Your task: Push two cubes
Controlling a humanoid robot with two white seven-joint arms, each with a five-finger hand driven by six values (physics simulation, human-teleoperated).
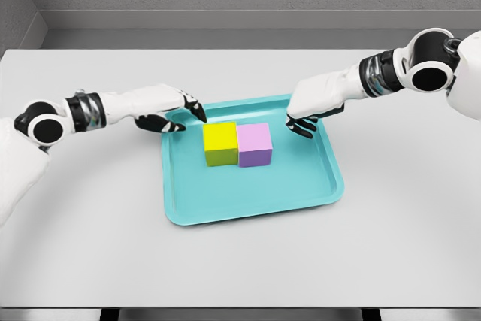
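A yellow cube [219, 143] and a pink cube [255, 144] stand side by side, touching, in the middle of a teal tray [301, 186]. My left hand [179, 114] hovers over the tray's left rim, just up and left of the yellow cube, fingers relaxed and holding nothing. My right hand [307, 119] hangs over the tray's far right part, up and right of the pink cube, fingers pointing down and empty. Neither hand touches a cube.
The tray lies on a white table [406, 231] whose front edge runs along the bottom of the view. A grey wall stands behind the table's far edge.
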